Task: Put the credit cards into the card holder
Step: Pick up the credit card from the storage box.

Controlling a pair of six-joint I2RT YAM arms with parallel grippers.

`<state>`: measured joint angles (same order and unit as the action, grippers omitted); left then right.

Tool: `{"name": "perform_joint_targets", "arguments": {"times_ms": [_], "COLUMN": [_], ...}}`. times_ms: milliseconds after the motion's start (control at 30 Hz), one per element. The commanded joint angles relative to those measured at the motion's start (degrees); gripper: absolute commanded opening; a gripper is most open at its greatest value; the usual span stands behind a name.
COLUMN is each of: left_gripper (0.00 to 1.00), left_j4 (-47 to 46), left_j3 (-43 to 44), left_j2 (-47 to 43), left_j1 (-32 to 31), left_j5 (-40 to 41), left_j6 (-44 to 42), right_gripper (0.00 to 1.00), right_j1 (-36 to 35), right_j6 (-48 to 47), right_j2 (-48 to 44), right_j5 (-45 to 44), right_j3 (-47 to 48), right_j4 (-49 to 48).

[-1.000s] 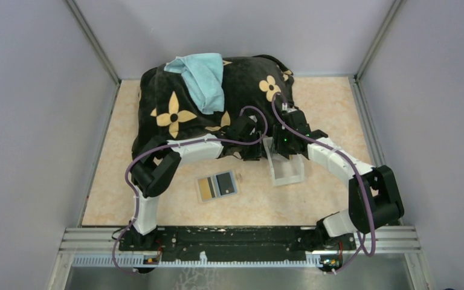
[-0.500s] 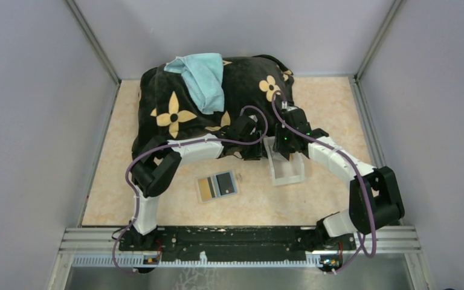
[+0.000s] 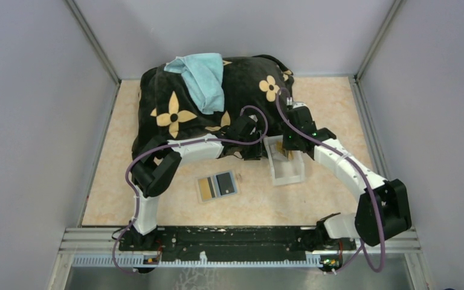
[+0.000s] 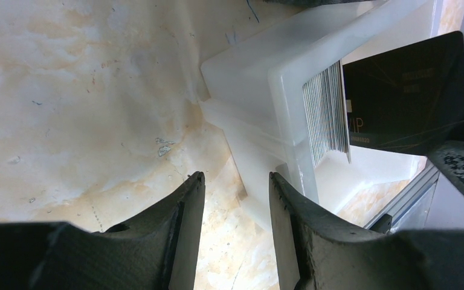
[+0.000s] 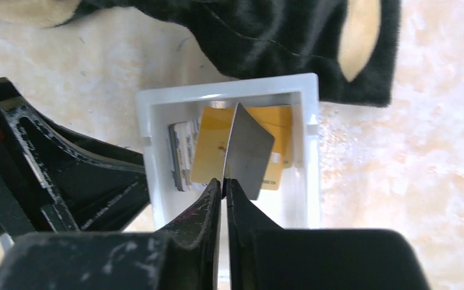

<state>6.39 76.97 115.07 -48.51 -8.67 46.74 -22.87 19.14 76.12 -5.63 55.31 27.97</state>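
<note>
The right gripper [image 5: 223, 181] is pinched closed on the lower edge of a thin dark grey plastic credit card [image 5: 249, 158]. The card stands nearly upright and slightly bowed above the white open plastic tray [image 5: 226, 89]. Inside the tray, gold-yellow credit cards [image 5: 210, 145] lean against the far wall, with a stack of upright cards [image 5: 180, 156] just beside them on the left. In the left wrist view the held card shows a black face with faint gold lettering, raised clear of the stack's edges. The left gripper [image 4: 235, 181] hovers with its jaws apart and nothing between them, over the beige marbled desk [image 4: 78, 103] just beside a corner of the tray. The small flat card holder [image 3: 217, 186] lies open on the desk nearer the arm bases, left of the tray and apart from it, showing a gold-yellow face beside a dark grey one. Behind both arms sits a black plush blanket with tan flower shapes [image 3: 241, 78], with a light blue towel [image 3: 202, 75] draped over its top.
</note>
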Motion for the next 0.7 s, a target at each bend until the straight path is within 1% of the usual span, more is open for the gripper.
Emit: {"name": "perform_joint_targets", "arguments": {"times_ms": [0, 33, 367, 567, 667], "left_gripper": [0.50, 0.51, 0.52, 0.53, 0.54], "left_j4": [-1.7, -1.3, 1.5, 3.9, 2.6], "left_j3": [0.4, 0.3, -1.6, -2.4, -4.6], "left_j2": [-3.0, -3.5, -8.9, -13.0, -15.4], "left_j1": [-0.5, -0.5, -0.5, -0.5, -0.4], "left_j5": [-0.2, 0.3, 2.5, 4.1, 3.6], "left_j6": [-1.2, -1.3, -3.0, -5.0, -7.6], "right_gripper": [0.01, 0.00, 0.00, 0.00, 0.00], "right_j1": [-0.5, -0.5, -1.6, -3.9, -5.2], "right_j6": [-1.7, -1.8, -3.1, -4.5, -4.6], "right_j2": [-3.1, -3.3, -7.1, -9.9, -12.3], "right_j5": [-5.2, -5.8, -11.5, -14.9, -14.7], "right_j3": [3.1, 2.9, 1.5, 4.1, 6.5], "right_j4": [2.5, 2.9, 5.3, 9.1, 11.9]}}
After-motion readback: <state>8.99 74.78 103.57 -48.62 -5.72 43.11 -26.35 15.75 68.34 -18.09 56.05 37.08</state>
